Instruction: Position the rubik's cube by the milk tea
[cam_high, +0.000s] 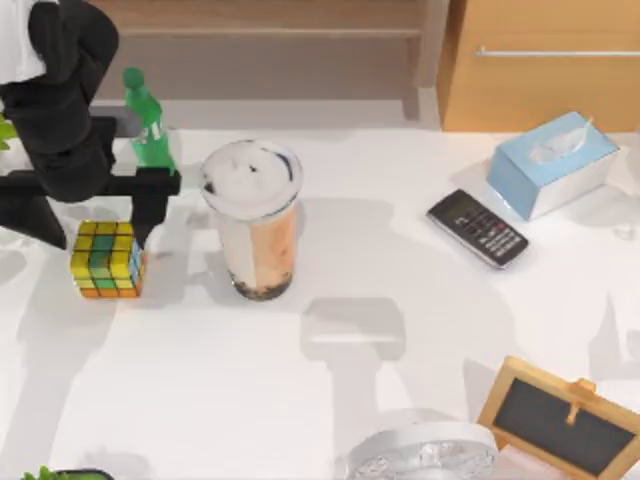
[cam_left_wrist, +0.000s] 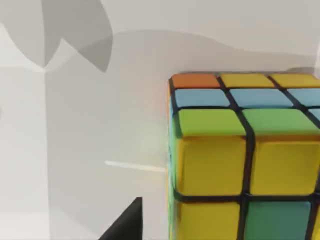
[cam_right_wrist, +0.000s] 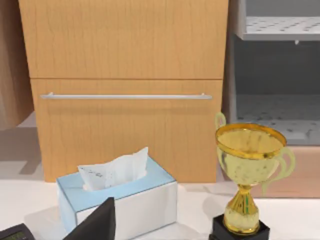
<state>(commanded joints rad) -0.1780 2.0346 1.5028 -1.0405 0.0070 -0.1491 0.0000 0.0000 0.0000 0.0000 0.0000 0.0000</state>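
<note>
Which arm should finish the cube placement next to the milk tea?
Left. Its gripper sits over the rubik's cube at the table's left, just left of the milk tea. The right gripper faces the tissue box.

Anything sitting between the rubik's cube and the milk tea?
No. In the top view, only bare white table in shadow separates the rubik's cube from the milk tea.

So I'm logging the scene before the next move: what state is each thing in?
rubik's cube: on the table, left of the cup, apart from it.
milk tea: upright, lid sealed.
left claw: open, straddling the cube's far edge.
green bottle: standing, capped.
tissue box: tissue sticking out.
phone: lying flat.
trophy: upright.
</note>
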